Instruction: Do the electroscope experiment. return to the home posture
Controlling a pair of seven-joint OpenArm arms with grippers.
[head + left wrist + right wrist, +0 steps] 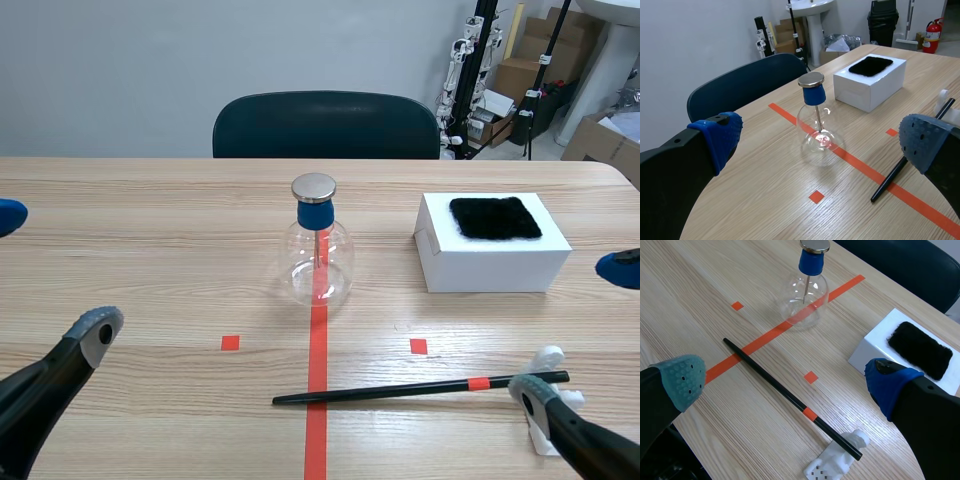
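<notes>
The electroscope, a clear glass flask [320, 255] with a blue stopper and a flat metal cap [314, 187], stands upright on the red tape line at mid-table. A black rod [420, 388] with an orange band lies nearer me, its right end resting on a small white stand [548, 412]. A white box [492, 258] with black fur cloth [495, 218] on top sits right of the flask. My left gripper [50, 275] is open at the left edge, well apart from the flask [819, 135]. My right gripper [578, 330] is open over the rod's right end [840, 440], holding nothing.
A dark chair [325, 125] is pushed in at the table's far side. Cardboard boxes and tripod stands [520, 70] fill the room's back right corner. Small orange-red squares flank the tape line on the wooden table [150, 250].
</notes>
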